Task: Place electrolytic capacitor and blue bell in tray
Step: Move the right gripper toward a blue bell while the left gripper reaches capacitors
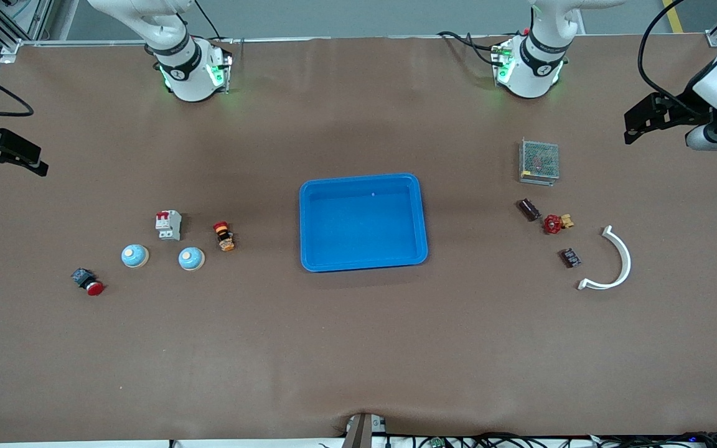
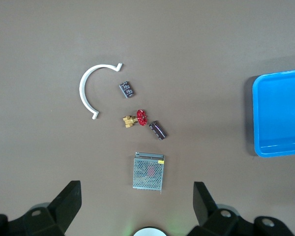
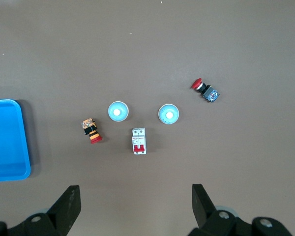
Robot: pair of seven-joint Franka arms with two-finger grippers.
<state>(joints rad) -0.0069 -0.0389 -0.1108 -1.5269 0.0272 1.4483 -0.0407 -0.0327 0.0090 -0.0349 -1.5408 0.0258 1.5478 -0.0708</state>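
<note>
Right gripper [image 1: 7, 155] hangs high over the right arm's end of the table, jaws spread wide, nothing held; arm waiting. Well apart from it on the table: red push button [image 1: 88, 282], two blue bells [image 1: 134, 256] [image 1: 191, 259] side by side, white circuit breaker [image 1: 168, 224] just farther from the front camera between them, and orange-and-black switch [image 1: 224, 236]. Blue tray [image 1: 363, 261] sits mid-table, holding nothing. Toward the left arm's end: grey mesh box [image 1: 539, 161], dark electrolytic capacitor [image 1: 529, 209] nearer the camera, touching or just beside red-handled brass valve [image 1: 556, 223], a second dark capacitor [image 1: 570, 257], white curved bracket [image 1: 613, 261]. Left gripper [image 1: 654, 118] hangs over the table's left-arm end, jaws wide, empty, well apart from both capacitors.
</note>
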